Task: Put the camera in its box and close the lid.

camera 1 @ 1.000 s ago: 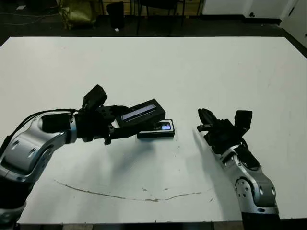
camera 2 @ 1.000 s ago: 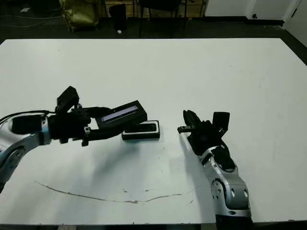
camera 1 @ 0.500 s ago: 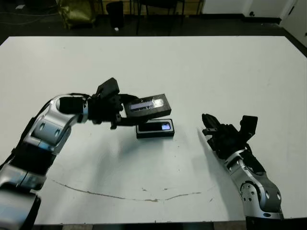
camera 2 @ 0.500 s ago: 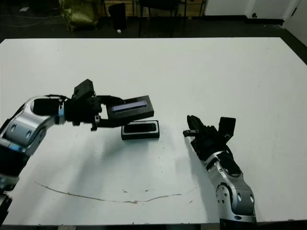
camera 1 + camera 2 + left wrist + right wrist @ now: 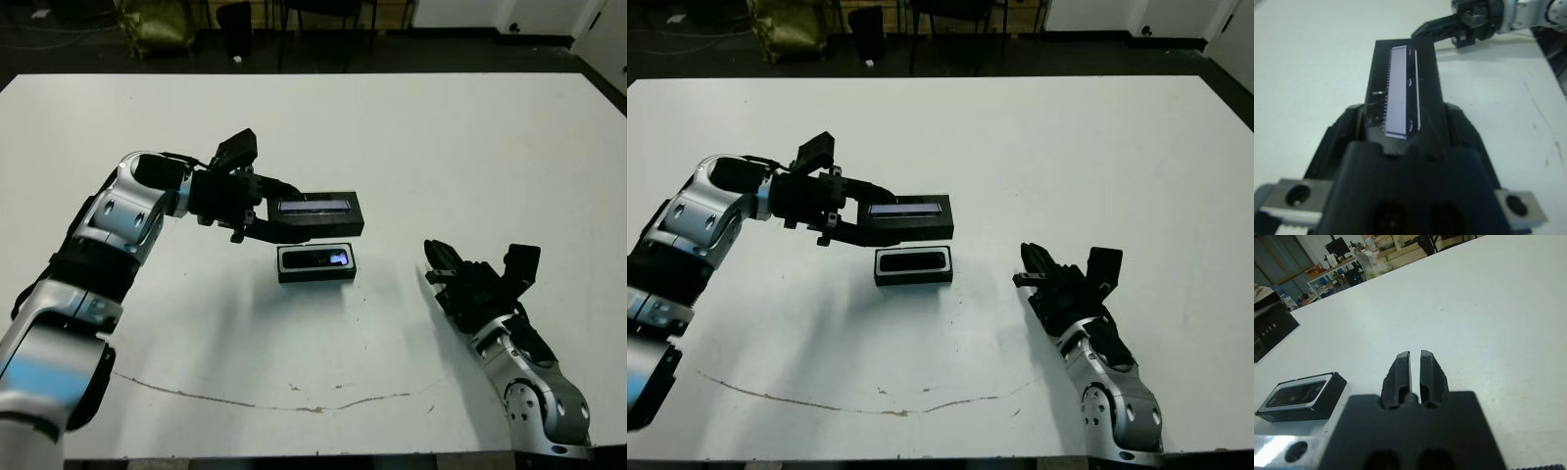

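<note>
The box (image 5: 315,263), a small black tray with a white lining, lies on the white table (image 5: 441,147) with the black camera (image 5: 318,259) inside it. My left gripper (image 5: 266,217) is shut on the lid (image 5: 318,212), a flat black cover with a pale grey stripe (image 5: 1400,88), and holds it level just above and behind the box. My right gripper (image 5: 438,262) is shut with nothing in it, low over the table to the right of the box (image 5: 1303,396).
A thin brown scuff line (image 5: 265,397) runs along the table near its front edge. Chairs and a yellow bag (image 5: 157,24) stand on the dark floor beyond the far edge.
My left arm has carried the lid right and away from me, levelling it above the box. My right arm has drawn back toward the front right.
</note>
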`<state>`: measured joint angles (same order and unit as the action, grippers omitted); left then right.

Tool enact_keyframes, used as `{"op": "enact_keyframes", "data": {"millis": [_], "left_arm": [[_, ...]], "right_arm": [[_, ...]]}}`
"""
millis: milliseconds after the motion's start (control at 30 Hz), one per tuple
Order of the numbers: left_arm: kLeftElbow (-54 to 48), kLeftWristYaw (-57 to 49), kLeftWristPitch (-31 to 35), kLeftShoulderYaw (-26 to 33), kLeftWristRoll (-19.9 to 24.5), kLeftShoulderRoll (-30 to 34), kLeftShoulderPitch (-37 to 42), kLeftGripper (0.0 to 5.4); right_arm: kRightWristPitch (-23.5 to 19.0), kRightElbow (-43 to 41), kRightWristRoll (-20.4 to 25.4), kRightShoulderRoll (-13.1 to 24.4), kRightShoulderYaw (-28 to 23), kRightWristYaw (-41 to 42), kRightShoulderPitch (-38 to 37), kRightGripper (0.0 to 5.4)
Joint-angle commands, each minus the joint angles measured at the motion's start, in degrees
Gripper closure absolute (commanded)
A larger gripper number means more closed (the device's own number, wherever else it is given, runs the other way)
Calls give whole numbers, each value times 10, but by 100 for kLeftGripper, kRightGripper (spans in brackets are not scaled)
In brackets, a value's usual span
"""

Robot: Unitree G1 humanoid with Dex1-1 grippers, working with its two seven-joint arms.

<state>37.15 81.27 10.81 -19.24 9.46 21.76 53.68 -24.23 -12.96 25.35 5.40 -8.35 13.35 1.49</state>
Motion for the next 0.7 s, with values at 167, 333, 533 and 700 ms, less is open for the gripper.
{"op": "enact_keyframes", "data": {"millis": [167,333,533,700], "left_arm": [[110,59,-62,-29,-57,-35,50,282],[138,51,-83,-29,-78,-54,52,282],[145,23,-87,-29,-107,-67,39,282],[120,-21,-102,-29,-125,-72,16,282]], "right_arm": [[-16,-2,12,11,-12,-1,-11,540],[-14,-8,9,12,-12,-6,-17,540],[-13,-7,6,13,-11,-8,-21,540],[-8,-1,2,19,-9,-2,-23,540]]}}
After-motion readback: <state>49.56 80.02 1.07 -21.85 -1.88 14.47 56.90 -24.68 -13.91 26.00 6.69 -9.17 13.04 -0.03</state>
